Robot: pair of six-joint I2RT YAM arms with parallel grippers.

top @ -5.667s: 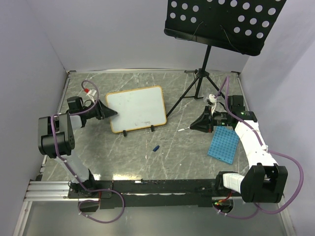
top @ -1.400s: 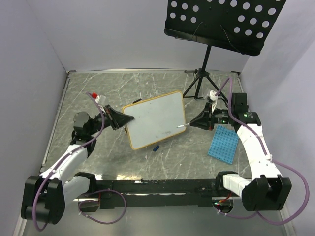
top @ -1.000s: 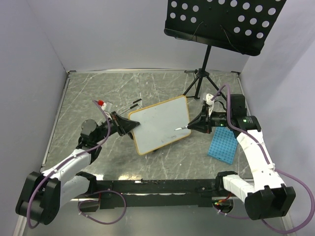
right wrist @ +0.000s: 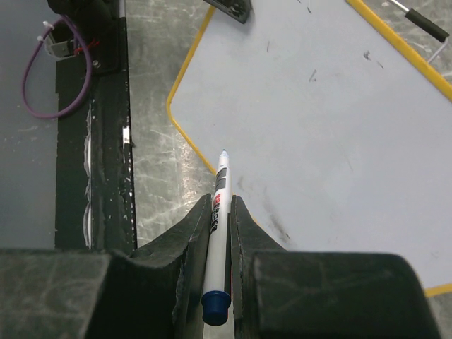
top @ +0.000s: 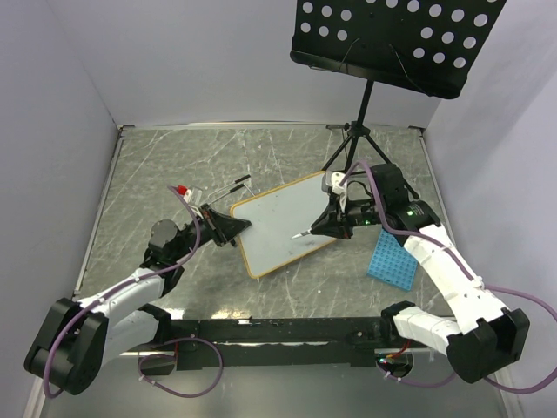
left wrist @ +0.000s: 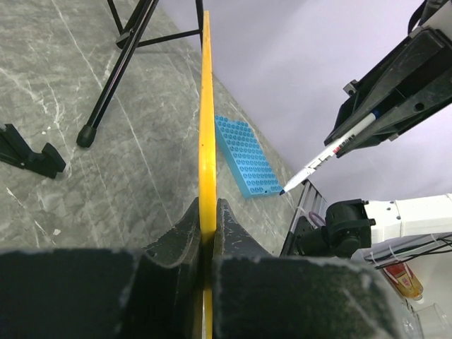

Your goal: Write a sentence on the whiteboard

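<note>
The whiteboard [top: 280, 218], glossy white with a yellow-orange frame, is lifted off the table and tilted. My left gripper [top: 233, 228] is shut on its left edge. In the left wrist view the board [left wrist: 206, 106] shows edge on between the closed jaws of the left gripper [left wrist: 206, 206]. My right gripper [top: 329, 226] is shut on a white marker [right wrist: 217, 226] with a blue end. The marker's tip [right wrist: 224, 152] hangs over the board's face [right wrist: 318, 127] near its edge; contact cannot be told. The sentence is not yet written: the face carries only faint grey smudges.
A blue grid tray [top: 394, 258] lies on the table right of the board. The black perforated music stand [top: 396, 39] rises at the back right, its tripod legs [top: 344, 152] spread just behind the board. Grey walls close in both sides.
My left gripper has carried the whiteboard from the back left toward the middle and turned it. In the last second my right gripper brought the marker left, from the board's right edge to over its face.
</note>
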